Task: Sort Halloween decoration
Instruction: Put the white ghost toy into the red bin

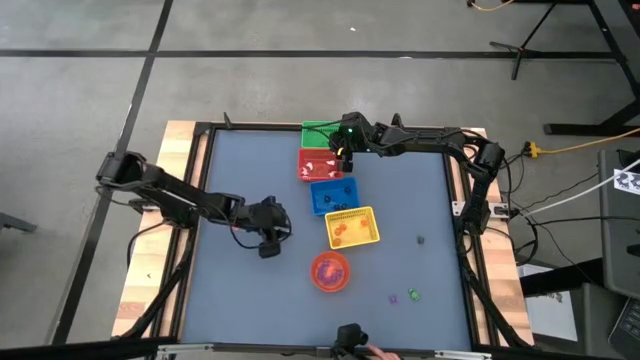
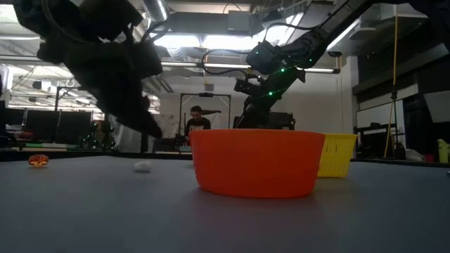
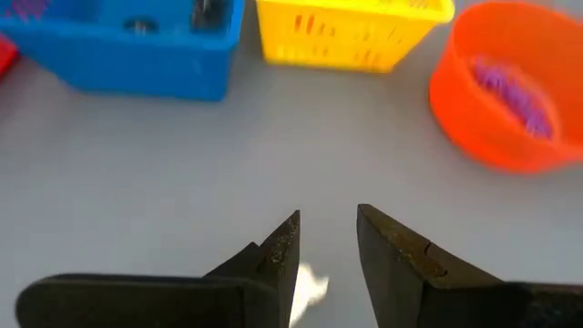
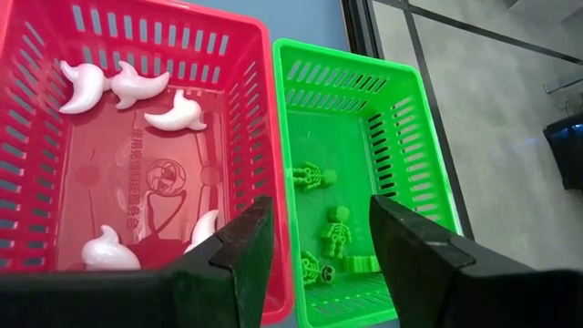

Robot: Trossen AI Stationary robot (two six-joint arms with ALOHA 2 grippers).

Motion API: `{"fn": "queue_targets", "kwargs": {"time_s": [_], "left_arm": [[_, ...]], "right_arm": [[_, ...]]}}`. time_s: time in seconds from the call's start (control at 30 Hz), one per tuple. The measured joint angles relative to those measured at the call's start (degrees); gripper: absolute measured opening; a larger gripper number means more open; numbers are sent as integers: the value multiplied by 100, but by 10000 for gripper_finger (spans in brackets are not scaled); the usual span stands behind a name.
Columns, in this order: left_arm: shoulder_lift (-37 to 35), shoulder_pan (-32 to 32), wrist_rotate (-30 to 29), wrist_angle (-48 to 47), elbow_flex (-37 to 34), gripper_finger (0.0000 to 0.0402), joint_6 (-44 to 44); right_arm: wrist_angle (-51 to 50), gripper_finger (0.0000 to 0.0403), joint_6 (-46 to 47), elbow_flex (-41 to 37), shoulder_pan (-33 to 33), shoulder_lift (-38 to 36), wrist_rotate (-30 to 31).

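A small white decoration [image 3: 311, 286] lies on the grey table just under my left gripper [image 3: 326, 219], half hidden by one finger; the low view shows it [image 2: 143, 166] resting on the table. The left gripper [image 1: 271, 245] hovers open above it, left of the orange bowl [image 1: 331, 271]. My right gripper [image 4: 319, 239] stands open and empty over the wall shared by the red basket [image 4: 264, 137] and the green basket [image 4: 401, 118]. White ghost shapes [image 4: 173, 114] lie in the red one, green skeletons [image 4: 337, 232] in the green one.
The blue basket [image 1: 333, 195] and yellow basket [image 1: 352, 227] continue the row toward the bowl. Loose trinkets lie at the table's right: a dark one [image 1: 420, 239], a purple one [image 1: 393, 297], a green one [image 1: 413, 294]. An orange piece [image 2: 39, 160] lies apart.
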Motion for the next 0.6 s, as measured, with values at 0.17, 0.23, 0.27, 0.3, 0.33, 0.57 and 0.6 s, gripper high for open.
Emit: {"fn": "queue_targets", "kwargs": {"time_s": [0.17,0.23,0.27,0.3,0.33,0.57,0.6], "left_arm": [[-223,118,161,-1824,663,96,295],[-180,240,309,-2730,1161,96,603],[-121,300,347,-3049,1419,96,737],[-66,360,354,-3339,1652,96,835],[0,415,354,-3572,1838,96,934],[616,568,905,-3741,2224,96,1207],[699,547,934,-3804,2222,96,1207]], "right_arm": [[6,182,-1,-1,1,0,2],[6,182,-1,-1,0,0,0],[7,182,1,1,0,0,0],[7,182,0,0,4,0,1],[5,182,4,-1,31,0,1],[-649,182,609,1,453,-560,309],[-925,182,626,1,546,-732,387]]}}
